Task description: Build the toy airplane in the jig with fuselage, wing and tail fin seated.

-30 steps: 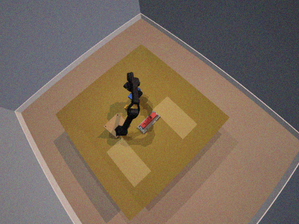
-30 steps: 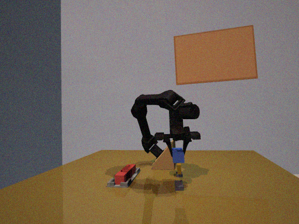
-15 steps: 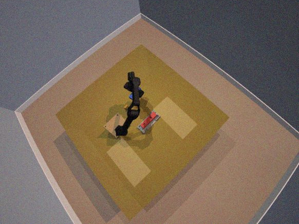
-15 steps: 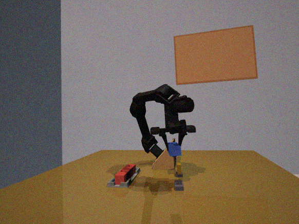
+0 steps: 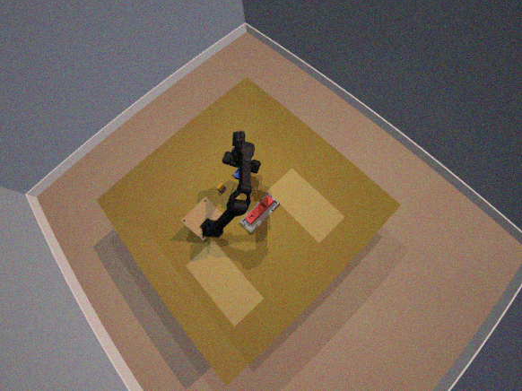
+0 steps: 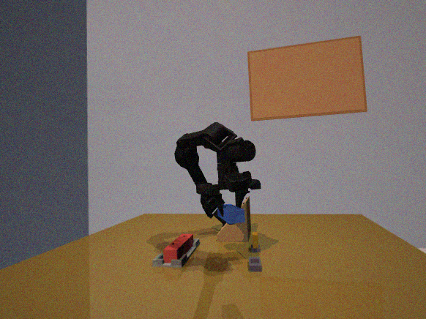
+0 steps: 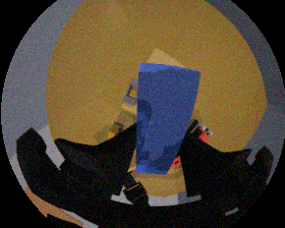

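The gripper (image 6: 230,208) (image 7: 163,129) is shut on the blue wing (image 5: 237,173) (image 6: 231,214) (image 7: 164,98) and holds it in the air, its long side running out from between the fingers. The wing's tab is hidden. The red fuselage (image 5: 260,211) (image 6: 178,248) lies lengthwise in the grey cradle (image 5: 247,228) (image 6: 158,262), with dark sockets on top. The wing is clear of the fuselage, to its right in the exterior view. The yellow tail fin (image 5: 221,186) (image 6: 255,239) (image 7: 113,132) stands in a small grey holder (image 6: 255,249).
A second grey holder (image 6: 255,265) (image 7: 133,92) with a recess stands near the tail fin, without a part in it. A wooden base (image 5: 201,217) (image 6: 230,234) is under the arm's mount. Two pale rectangles (image 5: 309,204) (image 5: 224,282) show on the table.
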Controlling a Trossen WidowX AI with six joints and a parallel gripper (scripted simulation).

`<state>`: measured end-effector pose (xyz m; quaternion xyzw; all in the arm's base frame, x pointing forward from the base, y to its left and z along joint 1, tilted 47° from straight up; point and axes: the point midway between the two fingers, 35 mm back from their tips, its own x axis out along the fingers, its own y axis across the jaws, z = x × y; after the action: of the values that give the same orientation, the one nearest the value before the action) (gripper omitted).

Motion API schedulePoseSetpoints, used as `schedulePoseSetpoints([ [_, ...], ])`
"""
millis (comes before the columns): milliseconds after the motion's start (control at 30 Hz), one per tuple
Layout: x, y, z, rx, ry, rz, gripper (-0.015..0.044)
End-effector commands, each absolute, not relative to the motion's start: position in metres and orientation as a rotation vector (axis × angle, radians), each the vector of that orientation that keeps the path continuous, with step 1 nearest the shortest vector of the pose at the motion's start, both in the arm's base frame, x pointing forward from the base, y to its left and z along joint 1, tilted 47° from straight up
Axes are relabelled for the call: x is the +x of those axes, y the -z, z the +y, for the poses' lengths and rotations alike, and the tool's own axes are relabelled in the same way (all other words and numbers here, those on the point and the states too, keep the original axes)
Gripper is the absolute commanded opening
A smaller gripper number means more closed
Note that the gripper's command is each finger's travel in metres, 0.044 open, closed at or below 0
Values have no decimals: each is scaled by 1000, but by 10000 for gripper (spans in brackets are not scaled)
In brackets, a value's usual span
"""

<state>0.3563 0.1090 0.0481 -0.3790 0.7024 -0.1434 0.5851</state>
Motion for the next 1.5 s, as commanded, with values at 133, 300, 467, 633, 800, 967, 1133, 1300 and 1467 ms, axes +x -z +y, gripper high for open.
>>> schedulePoseSetpoints([
  [133, 354, -62, 88, -987, 232, 1678, 0],
  [300, 351, -72, 75, -1051, 160, 1699, 0],
  [467, 348, -82, 62, -1114, 87, 1719, 0],
  [633, 345, -92, 49, -1179, 12, 1736, 0],
  [800, 340, -101, 36, -1244, -64, 1752, 0],
  [967, 335, -109, 24, -1308, -141, 1766, 0],
  [1133, 328, -117, 11, -1372, -219, 1778, 0],
  [1300, 322, -125, -1, -1436, -298, 1789, 0],
  [1467, 314, -132, -13, -1498, -377, 1798, 0],
])
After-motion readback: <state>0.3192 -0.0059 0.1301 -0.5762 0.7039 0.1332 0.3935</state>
